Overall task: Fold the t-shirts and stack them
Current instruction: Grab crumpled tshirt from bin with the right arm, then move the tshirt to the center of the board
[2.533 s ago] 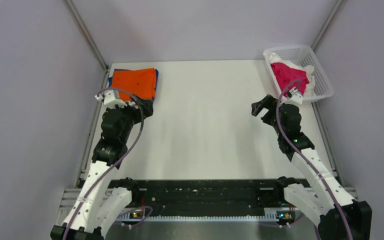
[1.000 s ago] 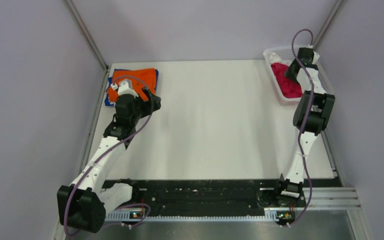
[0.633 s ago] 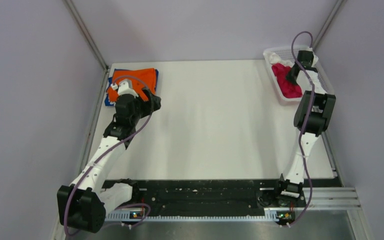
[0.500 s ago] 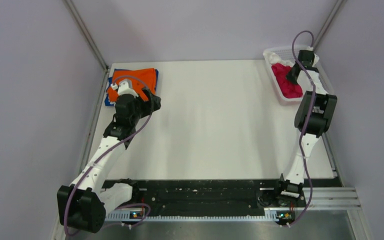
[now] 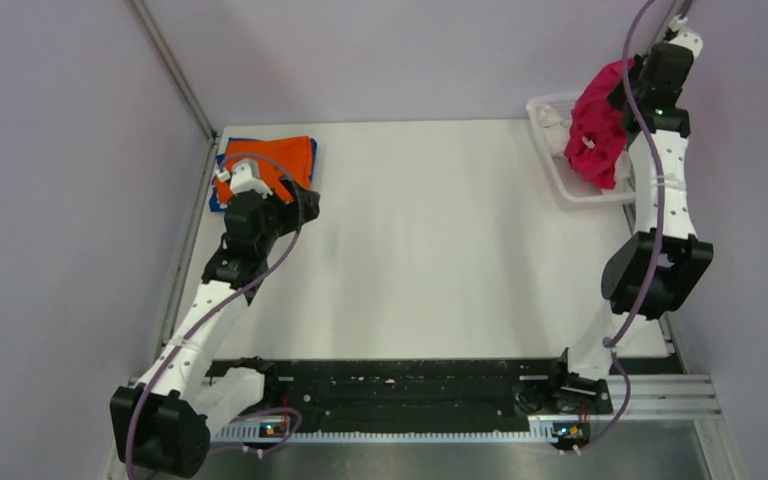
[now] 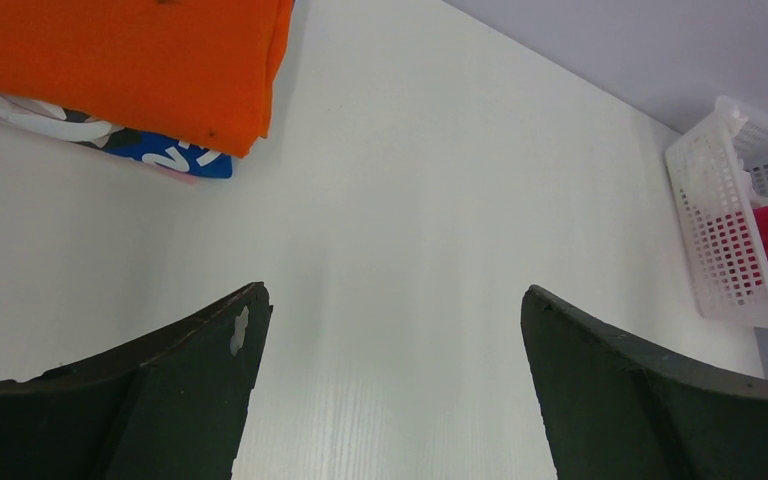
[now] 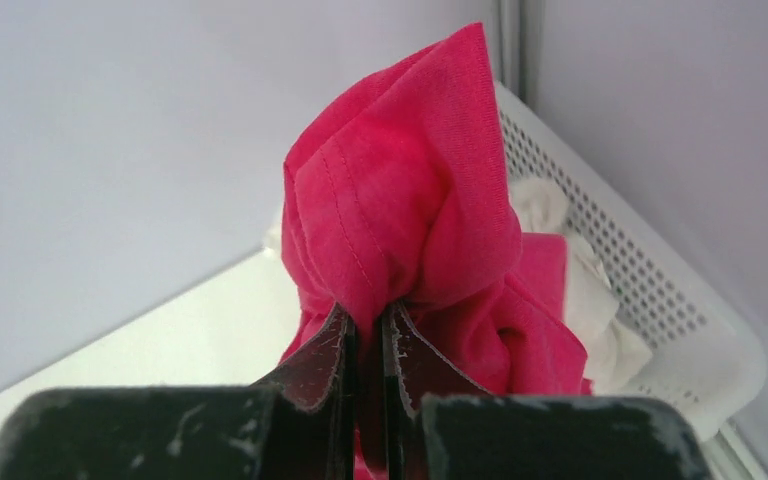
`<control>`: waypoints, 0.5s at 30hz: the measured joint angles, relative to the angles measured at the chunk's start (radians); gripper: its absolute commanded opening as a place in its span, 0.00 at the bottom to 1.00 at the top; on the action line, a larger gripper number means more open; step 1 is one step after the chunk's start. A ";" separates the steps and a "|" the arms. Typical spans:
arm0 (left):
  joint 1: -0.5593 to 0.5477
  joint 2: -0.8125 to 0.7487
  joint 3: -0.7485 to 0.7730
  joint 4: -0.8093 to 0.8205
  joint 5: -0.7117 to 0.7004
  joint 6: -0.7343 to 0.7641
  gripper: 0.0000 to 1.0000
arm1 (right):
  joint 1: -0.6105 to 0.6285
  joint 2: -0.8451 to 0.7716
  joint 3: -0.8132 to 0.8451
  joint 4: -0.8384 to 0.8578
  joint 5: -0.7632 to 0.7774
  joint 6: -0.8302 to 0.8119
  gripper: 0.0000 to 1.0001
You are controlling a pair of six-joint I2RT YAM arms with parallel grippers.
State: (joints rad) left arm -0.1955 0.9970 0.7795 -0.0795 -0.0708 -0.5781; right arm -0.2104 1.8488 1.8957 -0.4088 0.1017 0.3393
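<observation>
Above the table [image 5: 410,250], right claw [image 7: 365,318] clamped on magenta shirt [image 7: 410,200] has risen; left claw [image 6: 392,295] stays apart.

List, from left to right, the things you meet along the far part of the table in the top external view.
orange t-shirt → bare stretch of white table → white mesh basket → magenta-red t-shirt, lifted above the basket. The left gripper overlaps the orange t-shirt's span, so it is left out.

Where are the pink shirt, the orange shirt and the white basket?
magenta-red t-shirt [image 5: 596,125], top view, middle of the hanging bunch.
orange t-shirt [image 5: 285,157], top view, its flat top.
white mesh basket [image 6: 720,238], left wrist view, side wall.
</observation>
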 measured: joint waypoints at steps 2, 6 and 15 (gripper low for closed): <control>0.000 -0.005 -0.006 0.003 0.003 0.000 0.99 | 0.006 -0.048 0.022 0.011 -0.028 -0.027 0.00; 0.000 -0.010 -0.012 0.005 0.007 -0.001 0.99 | 0.045 -0.108 0.038 0.032 -0.085 -0.082 0.00; 0.000 -0.090 -0.039 -0.002 0.003 -0.002 0.99 | 0.199 -0.190 0.038 0.060 -0.327 -0.087 0.00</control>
State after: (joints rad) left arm -0.1955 0.9073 0.7410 -0.0814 -0.0673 -0.5800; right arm -0.0113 1.6585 1.9335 -0.3485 -0.2253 0.2523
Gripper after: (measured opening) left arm 0.990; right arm 0.064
